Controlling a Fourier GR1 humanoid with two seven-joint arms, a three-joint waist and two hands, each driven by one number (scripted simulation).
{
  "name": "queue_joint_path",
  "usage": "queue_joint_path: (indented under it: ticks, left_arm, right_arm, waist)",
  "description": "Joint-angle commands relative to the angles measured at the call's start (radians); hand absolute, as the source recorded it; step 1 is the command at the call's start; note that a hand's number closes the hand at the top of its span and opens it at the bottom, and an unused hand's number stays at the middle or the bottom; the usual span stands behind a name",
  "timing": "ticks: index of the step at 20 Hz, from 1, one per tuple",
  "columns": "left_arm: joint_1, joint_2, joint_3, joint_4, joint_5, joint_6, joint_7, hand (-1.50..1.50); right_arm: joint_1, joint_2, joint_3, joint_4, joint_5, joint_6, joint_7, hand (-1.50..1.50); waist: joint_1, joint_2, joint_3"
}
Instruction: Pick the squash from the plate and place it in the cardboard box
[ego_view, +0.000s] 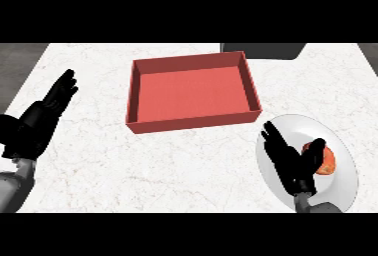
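Note:
An orange-red squash (325, 161) lies on a white plate (306, 127) at the counter's right front. My right hand (291, 162) hovers over the plate just left of the squash, fingers straight and pointing away, the thumb (314, 149) reaching across the squash's left side and hiding part of it. The hand is open. A reddish-brown cardboard box (193, 91) with low walls sits empty at the counter's middle back, left of and beyond the plate. My left hand (46, 115) rests open at the left edge, fingers up.
The counter (170, 165) is white marble. A dark grey object (263, 49) pokes in at the back edge, just behind the box's right corner. Darker floor shows past the counter's left and right edges.

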Motion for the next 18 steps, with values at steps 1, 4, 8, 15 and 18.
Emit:
queue_joint_path:
  ticks: [1, 4, 8, 15, 18]
  left_arm:
    - [0.037, -0.025, 0.017, 0.034, -0.054, 0.028, -0.043, 0.00]
    - [0.097, -0.032, -0.011, 0.010, -0.075, 0.090, -0.019, 0.00]
    - [0.120, -0.057, -0.008, 0.056, -0.069, 0.115, -0.008, 0.00]
    - [0.170, -0.130, -0.006, 0.094, -0.124, 0.129, -0.073, 0.00]
    - [0.198, -0.095, 0.011, 0.051, -0.113, 0.127, -0.060, 0.00]
  right_arm:
    - [-0.055, -0.037, -0.049, -0.044, -0.013, 0.077, -0.043, -1.50]
    - [-0.217, -0.115, -0.170, -0.134, -0.056, 0.158, -0.162, -1.50]
    - [-0.211, -0.395, -0.188, -0.049, 0.327, 0.031, -0.245, 1.50]
    - [-0.250, -0.244, -0.385, 0.250, 0.103, 0.199, -0.587, -1.50]
    - [-0.221, -0.411, -0.354, 0.246, 0.192, 0.282, -0.579, -1.50]
  waist:
    - [-0.029, 0.007, -0.010]
    - [-0.002, -0.001, -0.008]
    - [-0.019, 0.008, -0.018]
    - [-0.023, 0.010, -0.010]
    - [-0.019, 0.010, -0.010]
